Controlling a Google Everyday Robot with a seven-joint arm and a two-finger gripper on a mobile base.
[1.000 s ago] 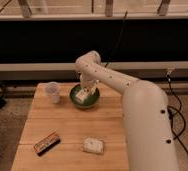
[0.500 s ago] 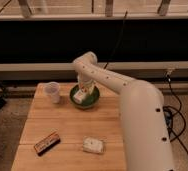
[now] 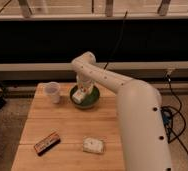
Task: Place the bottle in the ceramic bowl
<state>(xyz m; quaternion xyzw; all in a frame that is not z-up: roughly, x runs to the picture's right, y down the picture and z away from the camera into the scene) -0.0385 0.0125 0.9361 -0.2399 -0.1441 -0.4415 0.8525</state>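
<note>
The hand hung over the green bowl on the wooden surface. A pale bottle rested in the bowl; whether the hand gripped it I cannot tell.

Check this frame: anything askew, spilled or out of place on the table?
Nothing stands out. The gripper is over the green ceramic bowl with the bottle at the bowl's left rim. The cup stands upright left of the bowl. The snack bar and white packet lie flat near the front. No spill visible.
</note>
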